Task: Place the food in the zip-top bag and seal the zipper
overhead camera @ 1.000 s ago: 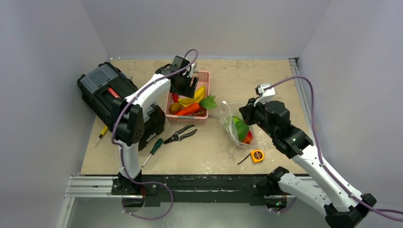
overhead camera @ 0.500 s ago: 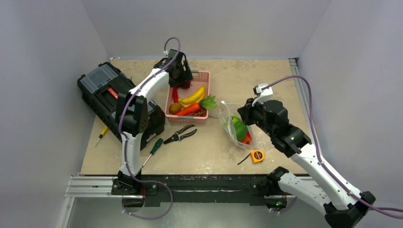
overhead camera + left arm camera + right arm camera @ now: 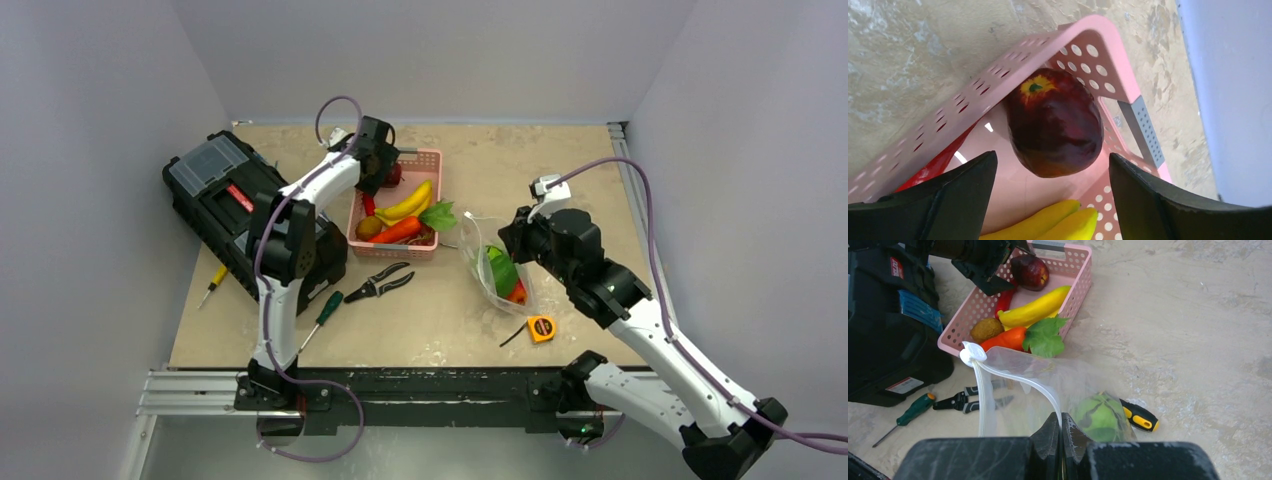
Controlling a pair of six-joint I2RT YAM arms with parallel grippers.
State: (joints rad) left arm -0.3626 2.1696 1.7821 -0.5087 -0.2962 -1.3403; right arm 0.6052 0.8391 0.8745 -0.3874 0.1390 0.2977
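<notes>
The pink basket [image 3: 434, 160] holds a dark red apple [image 3: 1054, 130], a banana [image 3: 408, 203], a carrot [image 3: 397, 231], a kiwi [image 3: 368, 227] and a green leaf [image 3: 438, 215]. My left gripper [image 3: 1052, 157] hangs open over the basket's far corner, one finger on each side of the apple without touching it. To the right, the clear zip-top bag [image 3: 1048, 380] stands with its mouth open. My right gripper [image 3: 1061, 417] is shut on its whitish zipper [image 3: 1023, 380]. A green food [image 3: 1100, 417] and a red one [image 3: 518, 293] lie inside the bag.
A black toolbox [image 3: 225, 195] fills the left side. Pliers [image 3: 380, 283] and a green screwdriver [image 3: 322, 315] lie in front of the basket. A yellow tape measure [image 3: 541, 327] sits near the bag, and a yellow-black screwdriver handle [image 3: 1140, 417] lies behind it.
My left gripper has moved from above the basket's middle to its far left corner, come down over the apple, and opened wider. The right arm and the bag have barely moved.
</notes>
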